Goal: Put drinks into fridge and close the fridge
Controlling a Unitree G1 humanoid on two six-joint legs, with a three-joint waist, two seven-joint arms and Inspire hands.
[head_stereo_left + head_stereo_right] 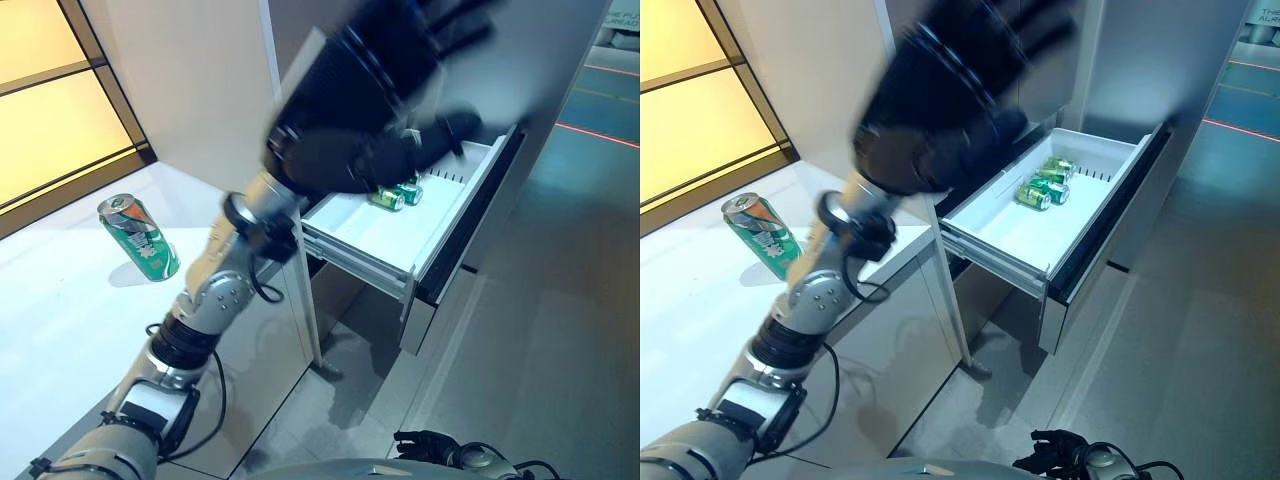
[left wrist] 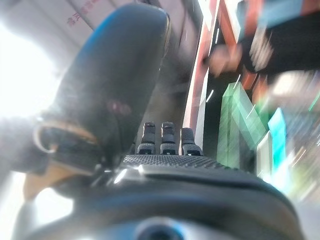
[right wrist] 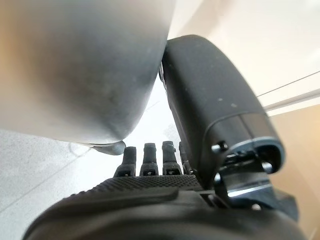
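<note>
A green can [image 1: 140, 238] stands tilted on the white counter [image 1: 60, 330] at the left. More green cans [image 1: 395, 195] lie at the back of the open white fridge drawer [image 1: 400, 240]. My left hand [image 1: 370, 100] is raised high, close to the camera, over the near left corner of the drawer. It is blurred, its fingers are spread, and it holds nothing. In the left wrist view its fingers [image 2: 162, 137] are straight. My right hand [image 1: 425, 442] hangs low by the floor. Its fingers [image 3: 150, 160] are straight and empty.
The grey fridge front [image 1: 560, 80] rises behind the drawer. The drawer juts out over the grey floor [image 1: 540, 330], with its dark front panel [image 1: 470, 230] on the right. A yellow-lit panel [image 1: 50, 110] stands behind the counter. A red line [image 1: 600, 135] marks the floor at far right.
</note>
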